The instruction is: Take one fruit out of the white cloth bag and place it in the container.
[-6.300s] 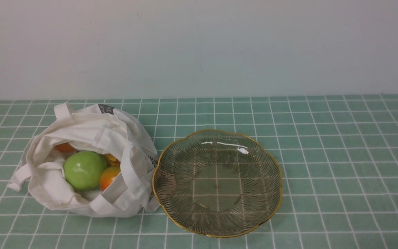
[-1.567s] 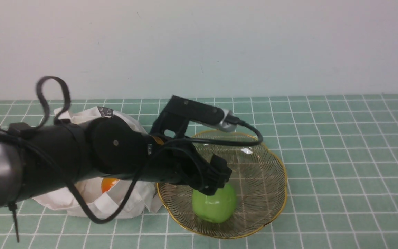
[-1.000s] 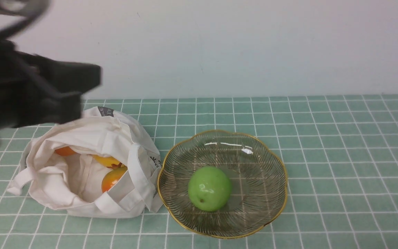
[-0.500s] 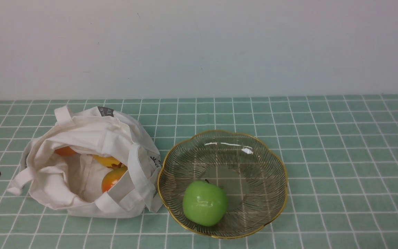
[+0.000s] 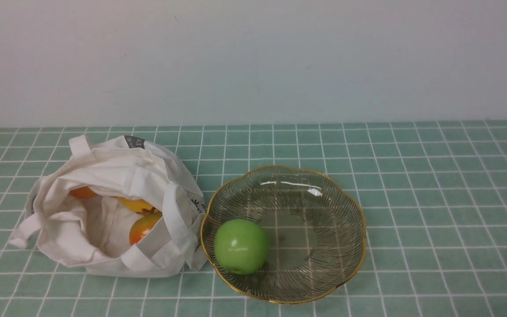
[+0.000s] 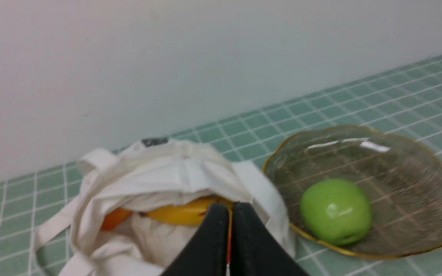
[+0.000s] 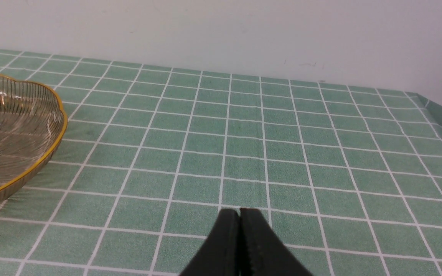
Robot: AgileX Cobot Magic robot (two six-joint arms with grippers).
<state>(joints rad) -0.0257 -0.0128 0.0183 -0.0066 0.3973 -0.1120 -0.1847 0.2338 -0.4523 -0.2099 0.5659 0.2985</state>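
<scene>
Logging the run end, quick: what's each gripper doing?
Left gripper: jaws shut, holding nothing.
Right gripper: jaws shut, holding nothing.

The round glossy green apple [image 5: 240, 246], at first inside the off-white cloth bag [image 5: 104, 176], now lies in the clear ribbed glass dish with gold rim [image 5: 354, 211], rolled toward its left side.

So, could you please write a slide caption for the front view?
Green apple resting in the gold-rimmed glass dish, beside the white cloth bag holding smaller orange fruits.
</scene>
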